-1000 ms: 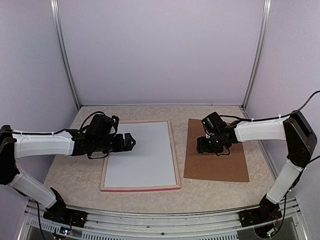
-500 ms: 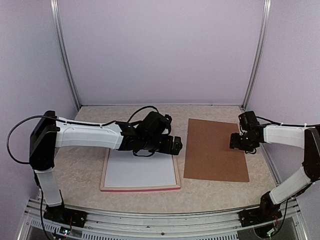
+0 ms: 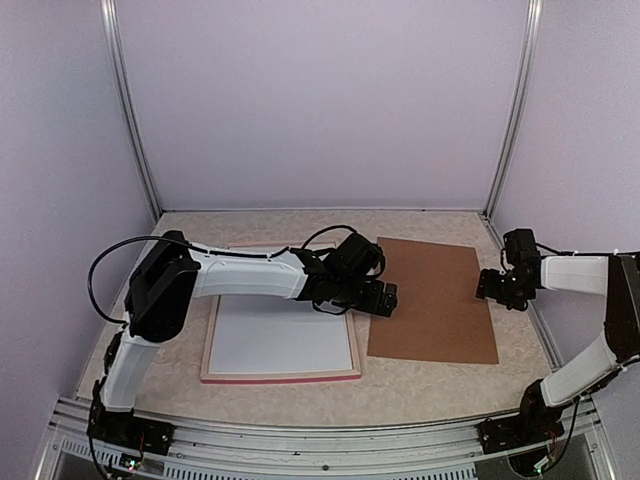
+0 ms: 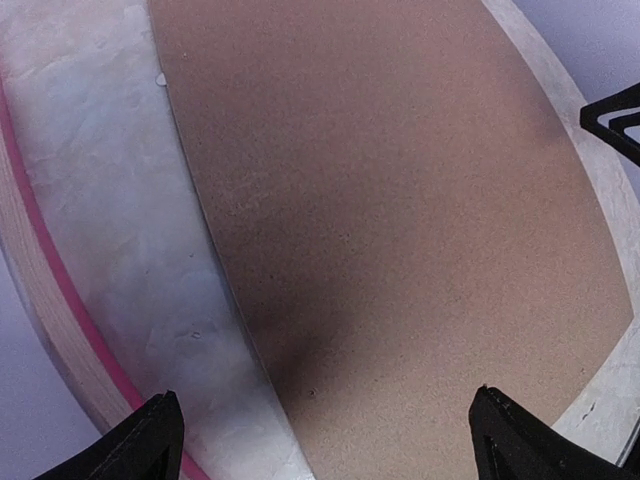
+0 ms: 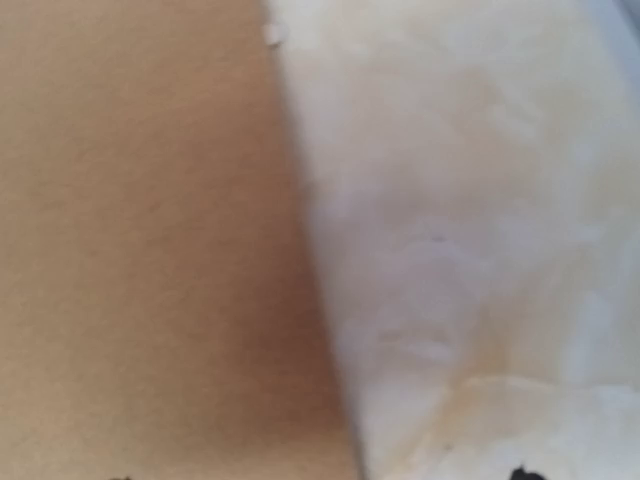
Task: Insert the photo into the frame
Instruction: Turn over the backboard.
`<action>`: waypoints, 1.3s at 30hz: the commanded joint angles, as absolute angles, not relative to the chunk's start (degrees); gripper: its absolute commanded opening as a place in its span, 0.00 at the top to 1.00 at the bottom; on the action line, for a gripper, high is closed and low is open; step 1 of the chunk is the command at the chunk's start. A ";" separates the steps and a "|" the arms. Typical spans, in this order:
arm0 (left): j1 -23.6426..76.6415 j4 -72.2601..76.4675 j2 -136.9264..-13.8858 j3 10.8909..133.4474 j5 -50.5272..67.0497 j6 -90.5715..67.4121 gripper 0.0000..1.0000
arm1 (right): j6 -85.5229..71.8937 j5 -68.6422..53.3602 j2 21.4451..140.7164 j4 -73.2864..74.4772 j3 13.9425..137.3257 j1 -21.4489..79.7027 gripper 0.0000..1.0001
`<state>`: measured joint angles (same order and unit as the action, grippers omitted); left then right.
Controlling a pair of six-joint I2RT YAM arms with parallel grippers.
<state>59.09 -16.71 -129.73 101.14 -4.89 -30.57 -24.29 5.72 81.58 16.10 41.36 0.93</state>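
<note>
The frame (image 3: 352,335) lies back-up on the table, pale wood on top and a pink-red lip along its near side. The photo (image 3: 280,340) rests inside it, white back up. My left arm reaches across the frame's far part. My left gripper (image 3: 386,299) hangs open over the left edge of the brown backing board (image 3: 432,300), holding nothing. In the left wrist view the fingertips (image 4: 150,440) straddle that board edge (image 4: 400,200), with the frame's pink rim (image 4: 60,290) at left. My right gripper (image 3: 488,289) hovers open at the board's right edge (image 5: 140,250).
The marbled tabletop (image 3: 300,395) runs to the purple walls behind and at both sides. Metal posts (image 3: 130,110) stand in the back corners. A narrow strip of table (image 4: 130,230) separates the frame from the board.
My left arm has swung right, from the frame's left side across to the board's left edge. My right gripper has drawn back from the board's middle to its right edge and spread wider.
</note>
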 commanded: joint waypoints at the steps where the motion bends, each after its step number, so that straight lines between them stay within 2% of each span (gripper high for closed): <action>1: 59.32 -19.69 -135.26 107.03 -3.63 -31.82 0.01 | -24.03 2.06 82.78 12.85 39.70 -0.90 0.20; 8: 59.32 -23.17 -141.50 114.51 -4.98 -34.31 0.01 | -24.60 0.09 83.34 11.48 38.04 -1.57 0.21; 23: 60.09 -23.73 -145.69 117.65 -2.20 -37.63 0.06 | -26.42 -9.61 85.01 6.82 33.63 -2.97 0.24; 32: 60.68 -20.81 -144.03 113.06 -0.50 -39.69 0.06 | -27.98 -16.16 85.34 3.61 31.10 -2.98 0.27; 39: 60.96 -12.39 -138.71 103.90 4.03 -43.23 0.09 | -30.58 -23.70 83.16 1.98 31.03 -2.98 0.32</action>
<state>59.51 -13.82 -140.00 109.32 -3.70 -39.44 -27.62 -13.78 83.70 0.43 32.49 -3.51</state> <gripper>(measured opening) 0.919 0.698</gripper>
